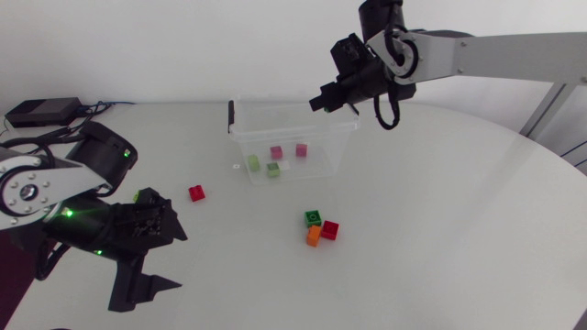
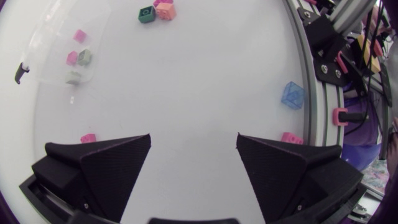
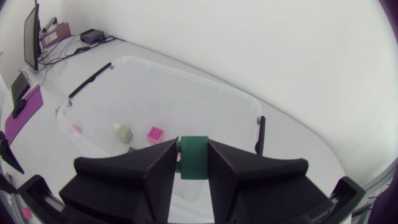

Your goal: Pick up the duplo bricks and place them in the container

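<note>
The right gripper (image 1: 335, 96) hangs over the far edge of the clear container (image 1: 341, 147), pinching a green brick (image 3: 194, 158). The drop is the step in hand, and I'd judge it needs only to spread its fingers above the tub. At the near left, the left gripper (image 2: 194, 146) sits spread wide beside a red brick (image 1: 196, 192), with a cluster of three bricks (image 1: 321, 229) further right.
</note>
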